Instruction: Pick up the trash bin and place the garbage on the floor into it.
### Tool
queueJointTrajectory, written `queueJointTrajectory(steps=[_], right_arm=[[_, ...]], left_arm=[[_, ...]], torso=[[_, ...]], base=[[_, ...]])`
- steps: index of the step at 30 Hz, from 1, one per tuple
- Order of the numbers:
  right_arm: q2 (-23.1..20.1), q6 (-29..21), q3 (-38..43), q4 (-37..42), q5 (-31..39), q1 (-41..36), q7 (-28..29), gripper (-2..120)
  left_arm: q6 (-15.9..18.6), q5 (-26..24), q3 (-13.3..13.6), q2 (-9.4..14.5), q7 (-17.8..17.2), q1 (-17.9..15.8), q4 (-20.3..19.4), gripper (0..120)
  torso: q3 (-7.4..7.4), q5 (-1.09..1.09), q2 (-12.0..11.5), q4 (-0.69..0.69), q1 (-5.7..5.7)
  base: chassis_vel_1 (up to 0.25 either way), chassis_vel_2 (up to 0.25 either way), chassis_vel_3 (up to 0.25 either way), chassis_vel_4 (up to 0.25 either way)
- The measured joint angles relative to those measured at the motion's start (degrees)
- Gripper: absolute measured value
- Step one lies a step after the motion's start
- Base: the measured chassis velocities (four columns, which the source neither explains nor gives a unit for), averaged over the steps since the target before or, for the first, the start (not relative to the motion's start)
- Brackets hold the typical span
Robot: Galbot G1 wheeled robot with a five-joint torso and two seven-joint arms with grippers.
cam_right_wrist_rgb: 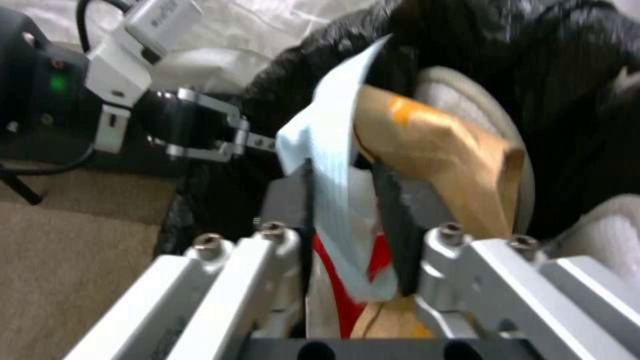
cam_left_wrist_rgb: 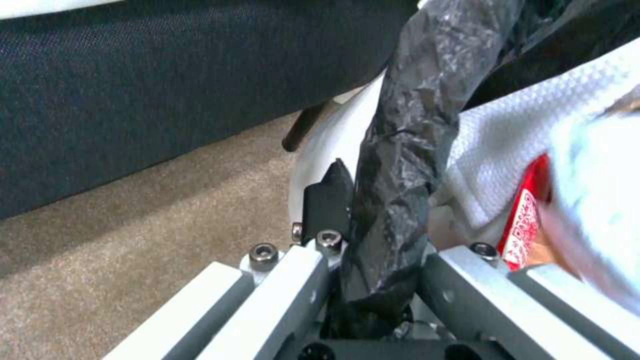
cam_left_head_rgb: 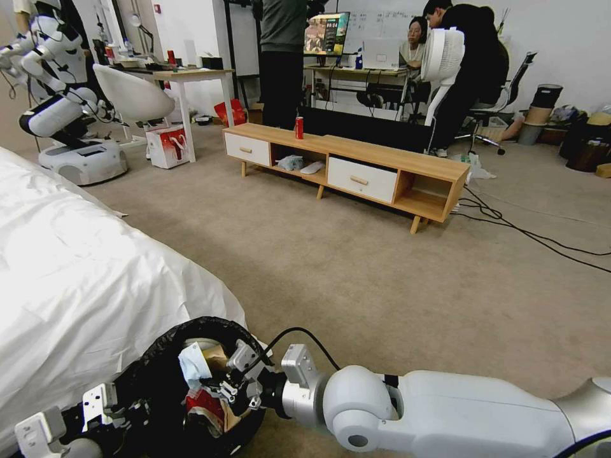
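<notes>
The trash bin (cam_left_head_rgb: 156, 375), round and lined with a crinkly black bag, sits low at my front left beside the bed. My left gripper (cam_left_wrist_rgb: 380, 220) is shut on the bin's bagged rim (cam_left_wrist_rgb: 420, 100); in the head view it is at the bin's near left edge (cam_left_head_rgb: 121, 407). My right gripper (cam_right_wrist_rgb: 350, 200) reaches over the bin's mouth, open, with a pale tissue (cam_right_wrist_rgb: 333, 135) loose between its fingers. Inside the bin lie garbage pieces: a tan cardboard piece (cam_right_wrist_rgb: 440, 145), a red wrapper (cam_left_wrist_rgb: 523, 220) and white tissue. The floor (cam_left_head_rgb: 382, 286) is beige carpet.
A white bed cover (cam_left_head_rgb: 76, 267) fills the left. A low wooden cabinet (cam_left_head_rgb: 388, 156) with a red can (cam_left_head_rgb: 299, 127) stands ahead. Black cables (cam_left_head_rgb: 528, 235) cross the carpet at right. Another white robot (cam_left_head_rgb: 63, 127), a desk and a fan stand behind.
</notes>
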Motion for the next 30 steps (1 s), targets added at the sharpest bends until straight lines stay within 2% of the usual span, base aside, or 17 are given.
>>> queueJointTrajectory(steps=[4,5,7,8,10,13,15,16,20,30], right_arm=[[0.06,0.01,0.21,0.69,0.19,0.22,0.22,45],[0.06,0.01,0.21,0.69,0.19,0.22,0.22,45],[-0.2,0.06,0.61,1.37,0.3,0.26,0.36,57],[-0.2,0.06,0.61,1.37,0.3,0.26,0.36,57],[-0.47,0.09,1.05,2.01,0.3,0.27,0.44,69],[-0.66,0.1,1.48,2.63,0.32,0.27,0.56,74],[-0.94,0.12,2.07,3.53,0.38,0.27,0.73,86],[-0.94,0.12,2.07,3.53,0.38,0.27,0.73,86],[-1.38,0.19,3.14,4.45,0.37,0.29,0.91,99],[-2.36,1.98,10.18,5.53,-0.59,-0.16,1.06,100]], left_arm=[[0.0,-0.01,0.02,-0.03,-0.02,-0.13,0.15,0],[0.0,-0.01,0.02,-0.03,-0.02,-0.13,0.15,0],[0.0,-0.01,0.02,-0.02,-0.02,-0.15,0.28,0],[0.0,-0.01,0.02,-0.02,-0.02,-0.15,0.28,0],[0.0,0.02,0.02,-0.05,-0.02,-0.17,0.31,0],[0.0,0.06,0.05,-0.16,-0.03,-0.17,0.32,0],[0.0,0.11,0.1,-0.2,-0.03,-0.16,0.33,0],[0.0,0.11,0.1,-0.2,-0.03,-0.16,0.33,0],[0.0,0.3,0.14,-0.31,-0.03,-0.01,0.33,0],[0.0,0.43,0.13,-0.34,0.02,0.22,0.46,0]], torso=[[0.0,0.0,0.0,0.0,0.0],[0.0,0.0,0.0,0.0,0.0],[0.0,0.0,0.0,0.0,0.0],[0.0,0.0,0.0,0.0,0.0],[0.0,0.0,0.0,0.0,0.0],[0.0,0.0,0.0,0.0,0.0],[0.0,0.0,0.0,0.0,0.0],[0.0,0.0,0.0,0.0,0.0],[0.0,0.0,0.0,0.0,0.0],[0.0,0.0,0.0,0.0,0.0]], base=[[0.0,0.0,0.0,0.0],[0.0,0.0,0.0,0.0],[0.0,0.0,0.0,0.0],[0.0,0.0,0.0,0.0],[0.0,0.0,0.0,0.0],[0.0,0.0,0.0,0.0],[0.0,0.0,0.0,0.0],[0.0,0.0,0.0,0.0],[0.0,0.0,0.0,0.0],[0.0,0.0,0.0,0.0]])
